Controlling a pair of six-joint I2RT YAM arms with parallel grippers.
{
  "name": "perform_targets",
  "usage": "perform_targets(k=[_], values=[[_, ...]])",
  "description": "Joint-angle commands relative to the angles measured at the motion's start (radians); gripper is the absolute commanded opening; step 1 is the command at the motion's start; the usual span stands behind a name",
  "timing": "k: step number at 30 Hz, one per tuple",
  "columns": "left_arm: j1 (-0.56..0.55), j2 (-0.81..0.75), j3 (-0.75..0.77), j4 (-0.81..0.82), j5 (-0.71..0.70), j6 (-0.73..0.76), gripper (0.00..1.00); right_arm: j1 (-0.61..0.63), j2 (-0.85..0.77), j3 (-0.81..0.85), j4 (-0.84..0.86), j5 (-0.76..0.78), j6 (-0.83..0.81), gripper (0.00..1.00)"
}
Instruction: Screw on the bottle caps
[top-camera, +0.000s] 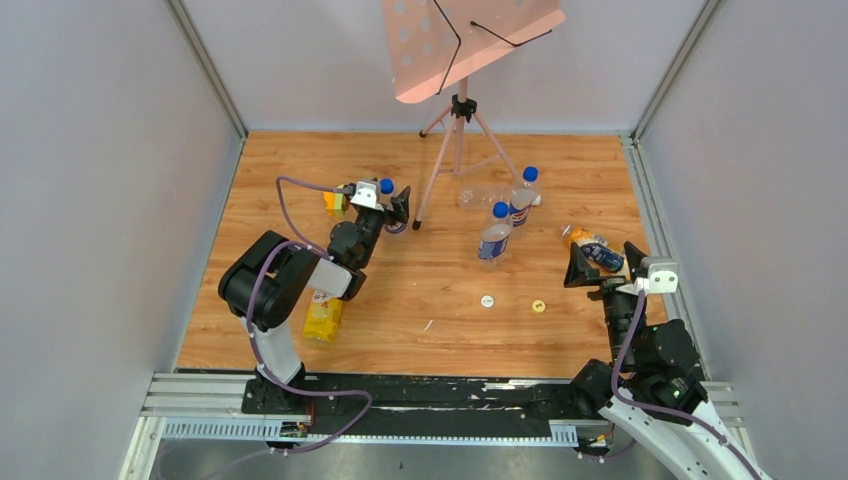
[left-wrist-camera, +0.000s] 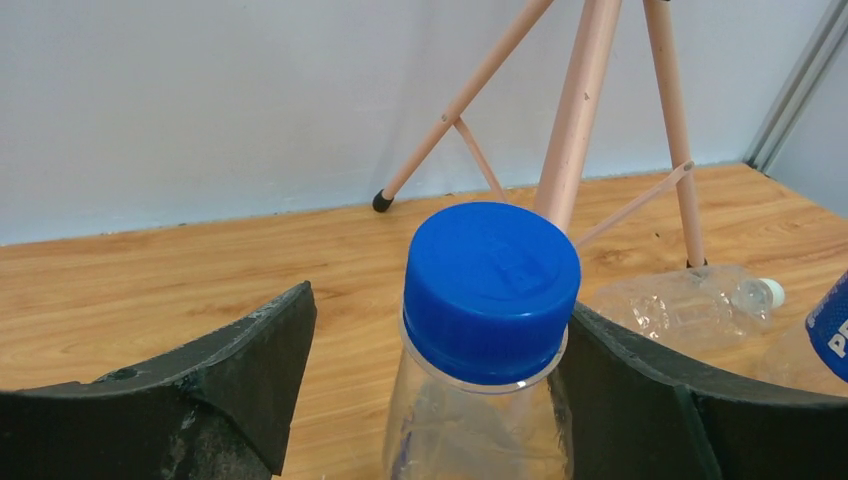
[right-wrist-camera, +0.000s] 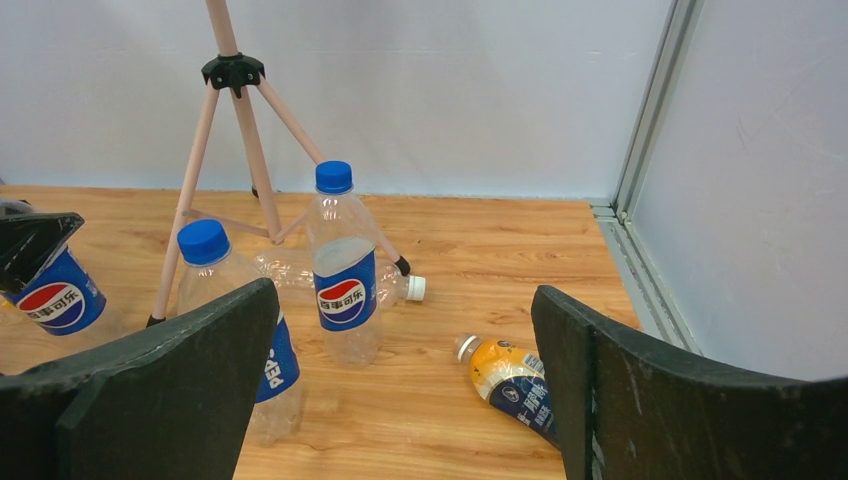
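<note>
Blue cap (left-wrist-camera: 492, 290) tops a clear bottle (left-wrist-camera: 470, 430) standing between the parted fingers (left-wrist-camera: 250, 360) of the left gripper (left-wrist-camera: 440, 310), while the right gripper (right-wrist-camera: 405, 295) gapes wide above the wooden table (right-wrist-camera: 480, 240).

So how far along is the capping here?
Looks done: the nearer upright bottle and the farther upright bottle both wear blue caps. In hand: the left gripper straddles a third bottle with its blue cap on, jaws not clamped. The right gripper is open and empty. Still to do: the white cap and the yellow cap lie loose on the table; the orange bottle lies on its side.
</note>
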Motion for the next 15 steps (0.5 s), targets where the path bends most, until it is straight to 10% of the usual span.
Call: perform_targets(k=[1,15], values=[[0.004,-0.020,-0.010,0.077,-0.002,-0.007,0.90,-0.004,0.006,-0.003,0.027,-0.014,-0.017,1.00],[0.003,-0.187,-0.113,0.064,0.069,-0.077,1.00,-0.014,0.003,-0.002,0.027,-0.027,-0.023,1.00]])
